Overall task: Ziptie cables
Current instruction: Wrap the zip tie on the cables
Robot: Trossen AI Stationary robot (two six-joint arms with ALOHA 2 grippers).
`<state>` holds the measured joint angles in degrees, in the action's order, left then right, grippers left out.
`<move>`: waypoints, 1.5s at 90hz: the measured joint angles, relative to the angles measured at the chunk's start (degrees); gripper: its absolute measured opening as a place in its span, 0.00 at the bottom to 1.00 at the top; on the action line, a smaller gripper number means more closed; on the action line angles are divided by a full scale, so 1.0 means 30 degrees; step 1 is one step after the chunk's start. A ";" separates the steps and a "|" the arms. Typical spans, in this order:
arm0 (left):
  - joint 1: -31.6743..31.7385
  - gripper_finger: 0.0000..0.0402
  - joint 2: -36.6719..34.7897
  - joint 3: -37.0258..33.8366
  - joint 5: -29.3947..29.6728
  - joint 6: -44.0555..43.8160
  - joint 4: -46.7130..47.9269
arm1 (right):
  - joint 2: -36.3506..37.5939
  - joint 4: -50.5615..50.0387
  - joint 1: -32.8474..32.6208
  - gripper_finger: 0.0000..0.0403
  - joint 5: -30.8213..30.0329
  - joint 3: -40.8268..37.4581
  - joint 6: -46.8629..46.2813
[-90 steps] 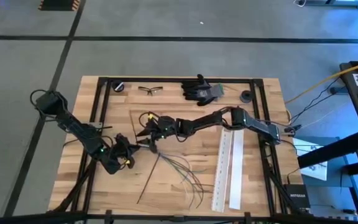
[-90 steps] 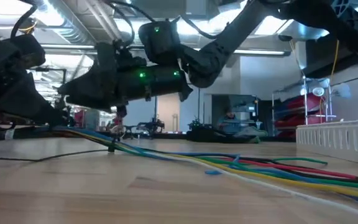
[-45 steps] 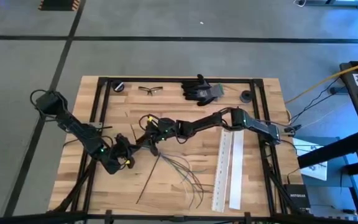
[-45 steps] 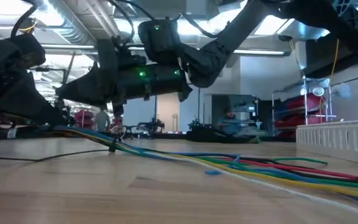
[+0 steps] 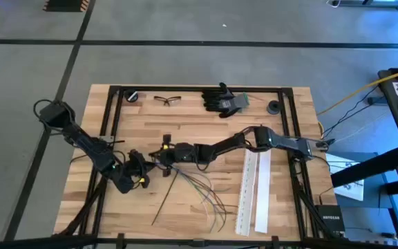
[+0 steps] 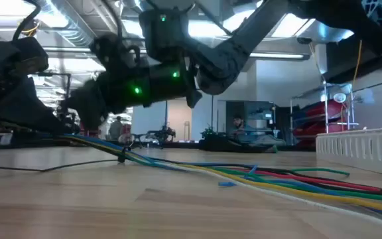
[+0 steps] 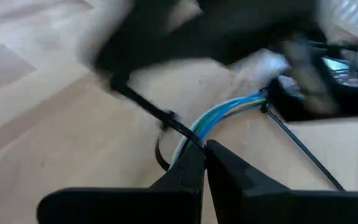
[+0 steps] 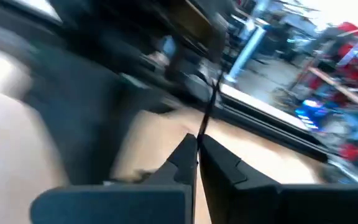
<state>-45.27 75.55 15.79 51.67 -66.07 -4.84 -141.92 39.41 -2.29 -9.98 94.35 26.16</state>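
Wooden table [image 5: 185,111], left to right: left gripper [image 5: 146,173] pinched shut on the ziptie round the cables [image 5: 199,188] at their gathered end. Right gripper [image 5: 166,153] has swung down beside it, fingers closed on a thin black ziptie [image 8: 209,115], tightening, seemingly. Loose ends fan toward white strips [image 5: 253,190]; glasses [image 5: 166,99], gloves [image 5: 223,98] lie well clear.

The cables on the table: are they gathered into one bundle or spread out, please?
Both: the cables are gathered at the left gripper, which is shut on the ziptie around them, and fan out loose toward the table's front.
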 joint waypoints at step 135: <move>-0.0412 0.00 0.1690 0.0015 -0.0582 0.2127 -0.2464 | -0.0755 -0.2654 0.0870 0.51 0.9843 0.0087 -1.8431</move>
<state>-46.51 80.62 15.84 49.93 -59.69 -12.23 -144.18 31.44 0.32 19.54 94.61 -29.13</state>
